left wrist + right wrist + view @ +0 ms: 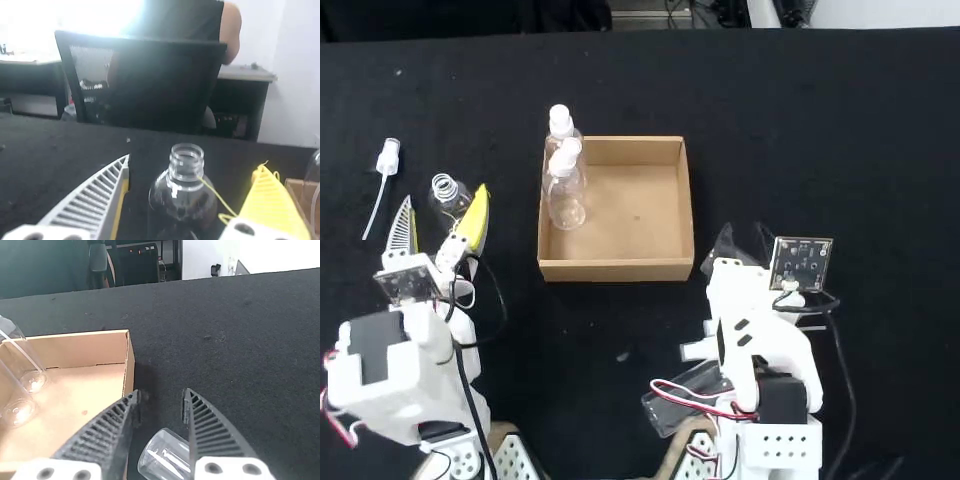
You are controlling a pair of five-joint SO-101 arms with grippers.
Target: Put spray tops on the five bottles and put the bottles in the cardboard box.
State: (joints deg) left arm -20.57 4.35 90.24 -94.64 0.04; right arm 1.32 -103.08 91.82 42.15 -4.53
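Cardboard box (615, 270) sits mid-table, open side up. Table (820, 120) is covered in black.

Two capped bottles stand inside the box along its left wall. First capped bottle (560, 125) is in the far left corner. Second capped bottle (566, 195) is just nearer than the first and against the same wall. Both carry white spray tops.

Left gripper (442, 195) is wide open, with one white finger and one yellow finger. Open bottle (445, 190) stands upright between them on the table, between the table's left edge and the box. Its threaded neck is bare. In the left wrist view there is a gap on each side of the bottle, so neither finger touches it.

Loose spray top (388, 158) lies on the table near the left edge, farther back than the open bottle. Its thin dip tube trails toward the near side.

Right gripper (161, 396) is just off the box's near right corner. Its black fingers are narrowly parted. Clear bottle (160, 460) lies on the table below them, and neither finger presses its sides. A thin white tube shows inside this bottle. Its neck end is hidden, so whether it is capped cannot be told.
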